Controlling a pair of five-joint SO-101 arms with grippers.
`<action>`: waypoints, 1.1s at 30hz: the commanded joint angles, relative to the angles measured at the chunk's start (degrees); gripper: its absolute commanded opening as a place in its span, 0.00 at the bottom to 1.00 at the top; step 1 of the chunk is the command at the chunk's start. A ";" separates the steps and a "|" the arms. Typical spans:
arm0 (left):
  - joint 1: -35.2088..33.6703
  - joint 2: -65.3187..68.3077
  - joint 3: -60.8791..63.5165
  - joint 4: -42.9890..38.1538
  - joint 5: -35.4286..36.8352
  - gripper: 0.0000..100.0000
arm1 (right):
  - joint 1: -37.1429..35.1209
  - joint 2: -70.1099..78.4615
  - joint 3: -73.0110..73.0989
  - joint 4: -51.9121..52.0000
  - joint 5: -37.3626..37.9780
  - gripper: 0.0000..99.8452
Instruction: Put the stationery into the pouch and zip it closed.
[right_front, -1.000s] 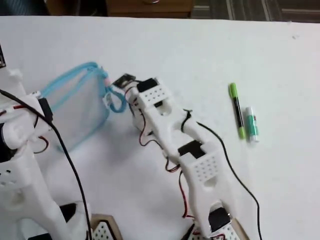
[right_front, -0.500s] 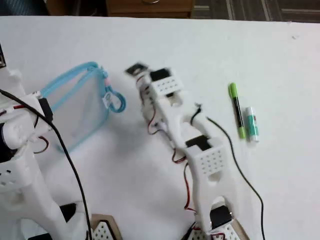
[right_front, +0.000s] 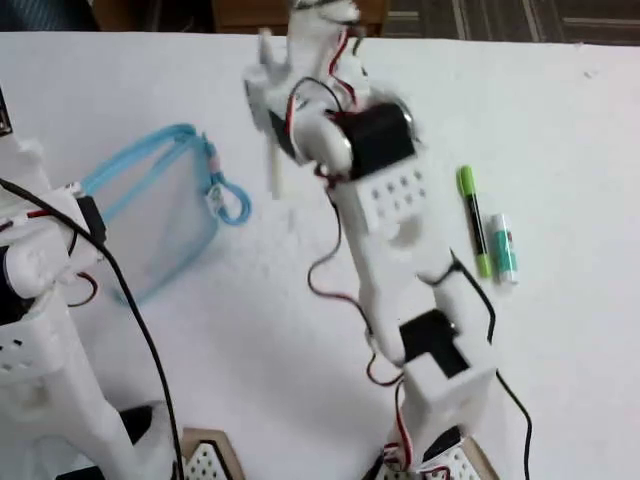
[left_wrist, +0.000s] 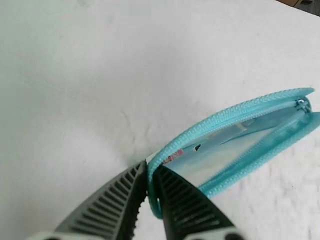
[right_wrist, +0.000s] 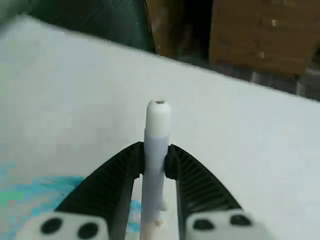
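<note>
Left claw (left_wrist: 148, 167) is shut tight. It pinches the blue zip edge of the pouch (left_wrist: 235, 135) at one corner. The pouch lies flat on the white table (right_front: 560, 120), on the near left side. Its zip is open, so the mouth gapes a little. You can see through its clear side. A small blue loop (right_front: 235, 205) sticks out from its far end.

Out to the right, well apart from the pouch, lie a green marker (right_front: 470, 215) and a little glue stick (right_front: 503, 248). They are side by side and nothing holds them.

Farther back, the right claw (right_wrist: 154, 152) is up over the table. It is closed on a white pen (right_wrist: 156, 125). The pen sits between the two black fingers (right_wrist: 112, 182), and its round tip pokes out past them. From above, the pen hangs just past the loop end of the pouch. Behind the table stands brown wooden furniture (right_wrist: 260, 35).
</note>
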 joint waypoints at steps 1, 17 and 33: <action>-0.40 -0.04 -0.79 0.00 0.18 0.02 | -3.91 -3.56 -6.95 -6.46 -9.32 0.02; -0.40 -0.04 -0.79 0.00 0.18 0.02 | -12.44 -3.03 -2.29 -11.56 -13.89 0.02; -0.22 -0.04 -0.79 -0.09 0.18 0.02 | -13.93 -1.45 7.03 -6.64 -7.82 0.03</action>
